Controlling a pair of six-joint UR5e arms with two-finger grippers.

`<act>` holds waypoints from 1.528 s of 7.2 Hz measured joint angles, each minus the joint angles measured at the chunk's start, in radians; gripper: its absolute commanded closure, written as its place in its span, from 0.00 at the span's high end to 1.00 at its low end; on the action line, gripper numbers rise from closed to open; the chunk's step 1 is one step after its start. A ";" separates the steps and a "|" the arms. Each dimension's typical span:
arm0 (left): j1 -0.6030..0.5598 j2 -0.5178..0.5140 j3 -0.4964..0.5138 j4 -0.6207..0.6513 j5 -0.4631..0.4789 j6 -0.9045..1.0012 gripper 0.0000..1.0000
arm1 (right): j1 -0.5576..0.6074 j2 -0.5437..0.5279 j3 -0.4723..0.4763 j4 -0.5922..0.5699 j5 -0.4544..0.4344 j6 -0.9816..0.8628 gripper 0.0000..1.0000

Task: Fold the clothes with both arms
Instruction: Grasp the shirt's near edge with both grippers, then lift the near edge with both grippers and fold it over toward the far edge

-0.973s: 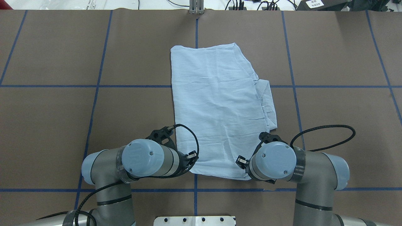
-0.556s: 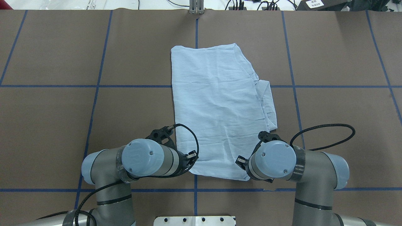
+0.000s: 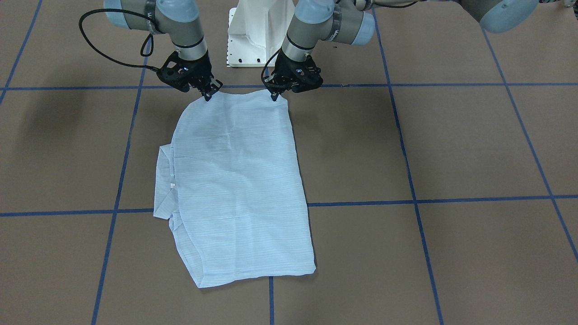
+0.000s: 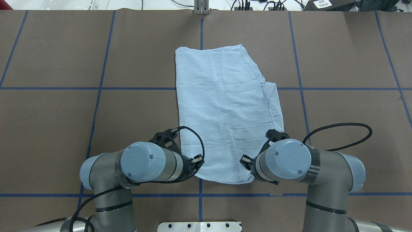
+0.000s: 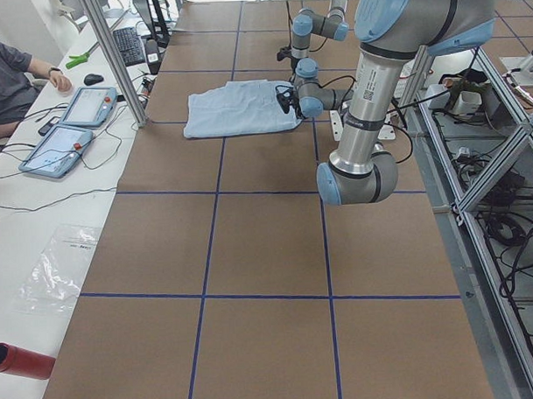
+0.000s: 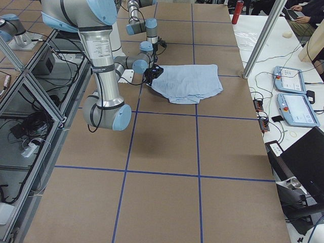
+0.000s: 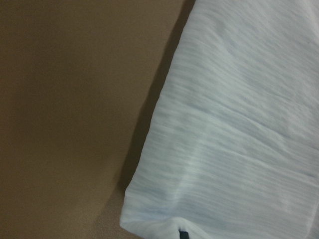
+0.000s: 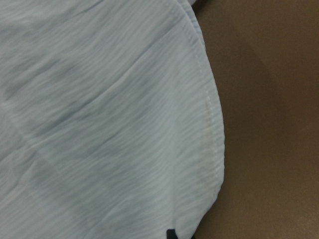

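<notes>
Shirt (image 4: 222,109) lying flat in the middle of the desk (image 4: 338,64), its two near corners pinched by the narrowed left end effector (image 3: 274,95) and right end effector (image 3: 209,95); lifting both level and carrying them forward together should keep the fold square.

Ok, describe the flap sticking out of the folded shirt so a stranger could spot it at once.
On the brown table with blue tape lines, the light-blue shirt lies folded into a long rectangle. Midway along its long edge on the robot's right, a narrow creased flap pokes out; the opposite long edge is straight, with nothing protruding.
</notes>
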 measured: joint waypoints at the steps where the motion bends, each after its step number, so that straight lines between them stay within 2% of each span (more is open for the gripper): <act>1: 0.001 0.010 -0.045 0.026 -0.002 0.001 0.00 | 0.003 -0.006 0.021 0.000 0.004 0.002 0.00; 3: 0.011 0.027 -0.166 0.127 -0.047 0.001 0.00 | 0.004 -0.023 0.082 0.001 0.031 0.003 0.00; 4: 0.015 0.028 -0.213 0.183 -0.090 0.001 0.00 | 0.004 -0.028 0.116 0.001 0.079 0.004 0.00; 8: 0.054 0.030 -0.328 0.329 -0.165 -0.002 0.00 | 0.011 -0.034 0.210 0.002 0.389 0.006 0.00; 10: 0.058 0.030 -0.387 0.411 -0.176 0.000 0.00 | 0.038 -0.037 0.216 0.002 0.427 0.003 0.00; 11: 0.045 0.026 -0.371 0.420 -0.175 0.007 0.00 | 0.077 -0.035 0.199 0.002 0.429 -0.006 0.00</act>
